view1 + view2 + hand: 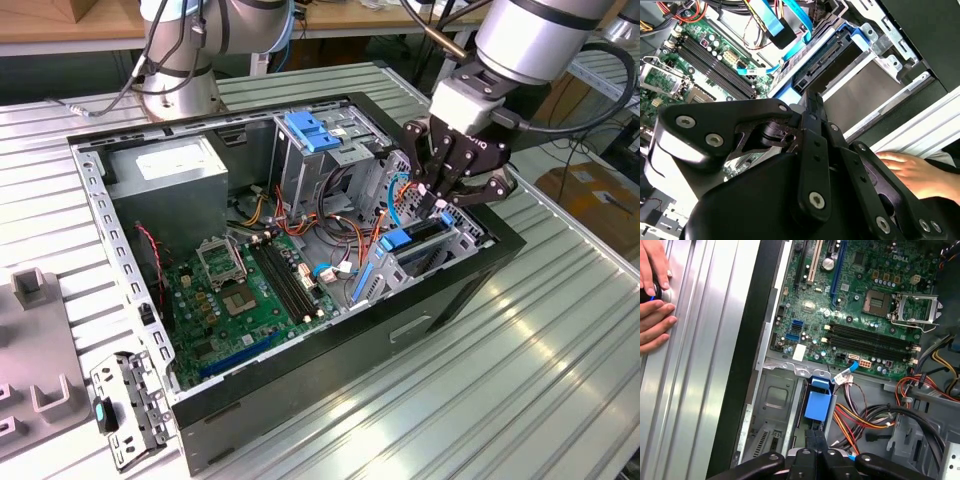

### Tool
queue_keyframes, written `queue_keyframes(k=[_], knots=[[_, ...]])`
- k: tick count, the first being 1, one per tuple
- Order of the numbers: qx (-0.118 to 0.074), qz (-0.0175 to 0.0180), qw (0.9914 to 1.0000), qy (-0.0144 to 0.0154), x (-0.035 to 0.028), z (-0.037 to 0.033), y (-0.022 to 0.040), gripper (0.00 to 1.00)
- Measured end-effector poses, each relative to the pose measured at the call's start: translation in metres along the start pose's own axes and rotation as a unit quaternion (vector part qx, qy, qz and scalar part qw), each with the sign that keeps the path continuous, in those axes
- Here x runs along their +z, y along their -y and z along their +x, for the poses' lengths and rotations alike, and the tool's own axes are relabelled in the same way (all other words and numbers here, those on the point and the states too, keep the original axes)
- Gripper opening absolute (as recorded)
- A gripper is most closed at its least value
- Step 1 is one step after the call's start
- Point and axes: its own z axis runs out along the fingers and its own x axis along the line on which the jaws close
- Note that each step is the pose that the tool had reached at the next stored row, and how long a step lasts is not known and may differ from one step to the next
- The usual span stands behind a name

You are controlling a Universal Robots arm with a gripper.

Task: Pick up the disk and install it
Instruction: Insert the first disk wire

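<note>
Though pincer (440, 200) hangs just above, disk (420, 237) mostly hidden in bay (464, 238).

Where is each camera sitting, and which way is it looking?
Exterior view: off the arm, above and to one side, looking down into the open case; the arm and gripper show at the exterior view's right, over the disk.
First wrist view: on the arm, looking down past the gripper at the motherboard; a person's hands are over the table.
Second wrist view: on the arm, looking along the gripper at the disk; a hand shows too.
Shared: both wrist views catch the gripper, the motherboard and a person's hand.
</note>
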Motion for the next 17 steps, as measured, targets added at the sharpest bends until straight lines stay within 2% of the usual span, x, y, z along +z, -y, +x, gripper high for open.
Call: queue_keyframes(k=[4, 6, 7, 11, 17], knots=[[-0.006, -0.0001, 0.99998, -0.0002, -0.0001, 0.0001, 0.0003, 0.11], [-0.021, -0.0002, 0.99977, -0.0005, -0.0001, 0.0001, 0.0006, 0.11], [-0.029, -0.0002, 0.99957, -0.0006, -0.0001, 0.0002, 0.0007, 0.11], [-0.066, -0.0004, 0.99781, -0.0010, 0.0002, 0.0004, 0.0019, 0.11], [-0.074, -0.0004, 0.99727, -0.0012, 0.0001, -0.0024, 0.0087, 0.11]])
